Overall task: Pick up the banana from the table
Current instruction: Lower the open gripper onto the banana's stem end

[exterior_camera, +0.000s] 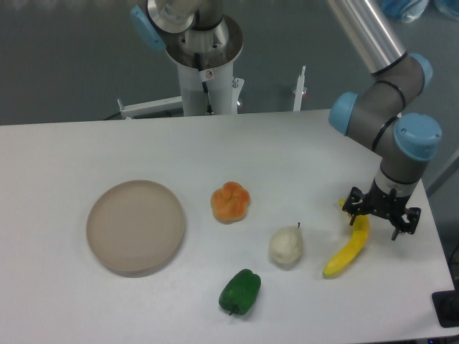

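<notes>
On the smooth white table [86,150] I see 1 round beige plate [136,226] far off, then 1 slim curved yellow banana [350,248] at the right edge under my gripper [380,216], 1 lumpy orange fruit [230,201], 1 whitish pear [286,246] nearest the banana, 1 glossy green pepper [240,291]. My fingers hang spread over the banana's upper end, gripping nothing.

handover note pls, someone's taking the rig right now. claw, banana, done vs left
Claw: open, fingers spread, low over the upper end of the banana, not closed on it.
Banana: lying flat on the table near the right edge, to the right of the pear.
Done: claw brought to the banana's upper end.
Left: line up if needed, close on the banana, lift it clear of the table.
</notes>
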Available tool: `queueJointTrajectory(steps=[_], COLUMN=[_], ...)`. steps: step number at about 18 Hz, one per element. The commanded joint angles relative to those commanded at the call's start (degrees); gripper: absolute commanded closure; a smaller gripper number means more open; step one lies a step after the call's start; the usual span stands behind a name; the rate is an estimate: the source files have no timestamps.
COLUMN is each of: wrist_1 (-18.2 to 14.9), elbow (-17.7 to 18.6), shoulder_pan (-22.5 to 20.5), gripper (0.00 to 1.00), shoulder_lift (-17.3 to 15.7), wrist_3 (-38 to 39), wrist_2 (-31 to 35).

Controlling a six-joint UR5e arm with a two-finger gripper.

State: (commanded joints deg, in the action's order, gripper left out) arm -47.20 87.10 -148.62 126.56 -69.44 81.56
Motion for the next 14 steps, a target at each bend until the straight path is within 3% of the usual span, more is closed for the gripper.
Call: queueJointTrajectory(steps=[9, 14], wrist_1=[2.5, 2.5], elbow=[1.0, 0.9], shoulder_pan=[1.5, 1.5], gripper=[0.03, 0.54], shoulder_lift=[1.1, 1.1], wrist_3=[0.3, 0.0], wrist_2=[0.3, 0.3])
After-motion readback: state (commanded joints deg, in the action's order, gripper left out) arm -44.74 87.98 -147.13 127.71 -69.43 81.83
